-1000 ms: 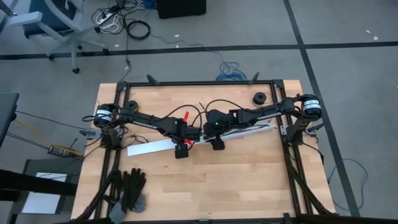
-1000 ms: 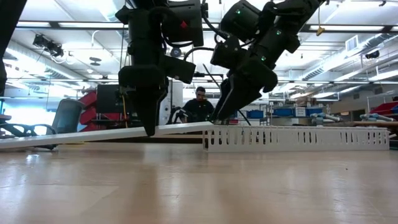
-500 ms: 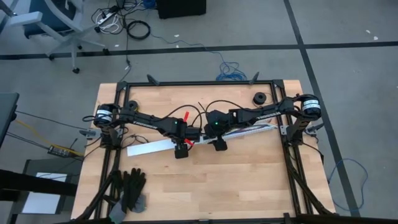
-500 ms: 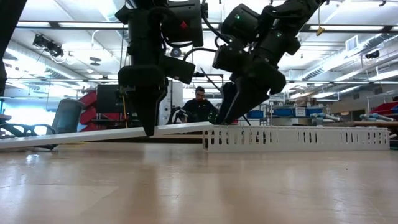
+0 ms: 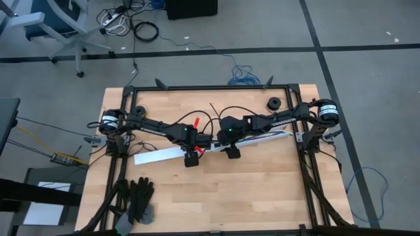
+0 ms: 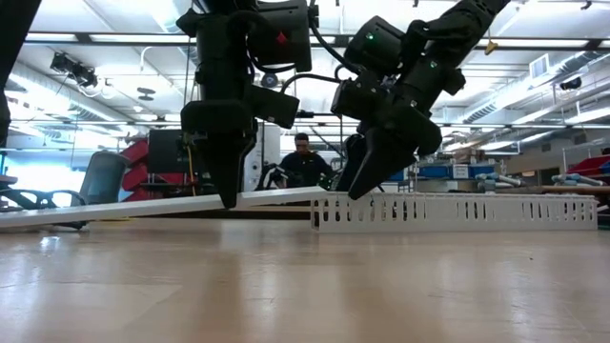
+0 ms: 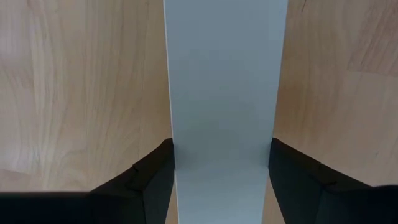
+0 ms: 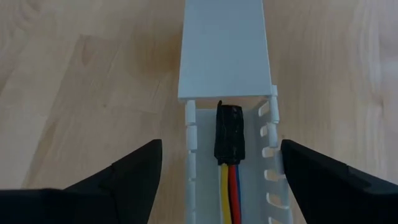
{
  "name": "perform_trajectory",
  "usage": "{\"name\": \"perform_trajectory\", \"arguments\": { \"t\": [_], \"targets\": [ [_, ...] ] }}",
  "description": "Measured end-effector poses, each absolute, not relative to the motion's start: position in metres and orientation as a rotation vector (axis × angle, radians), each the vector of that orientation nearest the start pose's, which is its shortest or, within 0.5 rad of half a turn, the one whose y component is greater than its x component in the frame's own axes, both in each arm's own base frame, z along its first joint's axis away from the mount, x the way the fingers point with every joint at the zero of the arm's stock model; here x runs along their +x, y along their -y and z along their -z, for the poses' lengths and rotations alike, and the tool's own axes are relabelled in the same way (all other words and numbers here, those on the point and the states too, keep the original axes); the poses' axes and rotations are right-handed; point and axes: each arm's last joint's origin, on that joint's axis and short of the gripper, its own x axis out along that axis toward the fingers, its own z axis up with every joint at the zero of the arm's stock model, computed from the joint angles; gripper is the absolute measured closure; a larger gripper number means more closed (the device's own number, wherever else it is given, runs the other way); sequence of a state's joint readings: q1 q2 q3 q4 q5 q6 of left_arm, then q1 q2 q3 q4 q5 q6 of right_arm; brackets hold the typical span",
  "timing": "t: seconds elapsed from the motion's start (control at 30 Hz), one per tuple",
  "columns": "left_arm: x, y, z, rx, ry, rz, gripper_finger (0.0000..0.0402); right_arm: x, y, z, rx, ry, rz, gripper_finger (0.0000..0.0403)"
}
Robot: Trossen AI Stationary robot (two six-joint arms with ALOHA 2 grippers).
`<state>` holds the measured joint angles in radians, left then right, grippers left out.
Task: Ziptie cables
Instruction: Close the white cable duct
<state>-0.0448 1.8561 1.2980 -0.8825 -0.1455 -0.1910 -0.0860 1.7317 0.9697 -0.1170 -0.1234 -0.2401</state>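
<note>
The left gripper [image 7: 221, 180] is clamped across a flat white cover strip [image 7: 225, 93], a dark finger pressed to each long edge. In the low view that strip [image 6: 152, 206] slopes, one end down on the bench [image 6: 286, 286] and the other raised to the top of the white slotted channel [image 6: 457, 211]. The right gripper [image 8: 217, 180] hangs just above the open channel [image 8: 193, 180] with its fingers spread wide and nothing between them.

The cables [image 8: 229, 180] lie inside the channel, yellow, red and blue strands running side by side into a small dark plug [image 8: 229, 134], which sits right at the lip of the cover strip. A thin black tail, most likely a zip tie, shows between the arms in the high view, where the left gripper [image 5: 191, 157] and right gripper [image 5: 231, 150] crowd the middle of the bench.

The risks follow from how close everything is. If the left arm slides the cover further along, its edge may catch the plug and push the cables into a bunch or lift them over the slotted wall. If the right gripper descends straddling the channel, its fingers may snag the thin wall tabs and drag the whole channel, since nothing appears to pin it down. The strip, gripped only by its edges, could also twist free.
</note>
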Motion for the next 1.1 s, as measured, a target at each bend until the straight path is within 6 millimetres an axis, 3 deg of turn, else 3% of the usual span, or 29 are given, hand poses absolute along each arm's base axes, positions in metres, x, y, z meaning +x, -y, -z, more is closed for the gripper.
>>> {"name": "perform_trajectory", "arguments": {
  "t": [0.17, 0.6, 0.83, 1.1],
  "targets": [
    [0.346, 0.011, -0.182, -0.020, -1.418, -0.219, 0.0192, 0.344, 0.026, -0.165, -0.134, -0.835, -0.136, 0.0110],
    [0.348, 0.011, -0.183, -0.020, -1.399, -0.214, 0.0192, 0.343, 0.026, -0.165, -0.136, -0.841, -0.134, 0.0242],
    [0.353, 0.011, -0.189, -0.050, -1.379, -0.193, 0.0192, 0.343, 0.025, -0.165, -0.133, -0.840, -0.143, 0.0251],
    [0.354, -0.005, -0.190, -0.177, -1.383, -0.178, 0.0192, 0.343, 0.023, -0.165, -0.136, -0.839, -0.148, 0.0251]
  ]
}}
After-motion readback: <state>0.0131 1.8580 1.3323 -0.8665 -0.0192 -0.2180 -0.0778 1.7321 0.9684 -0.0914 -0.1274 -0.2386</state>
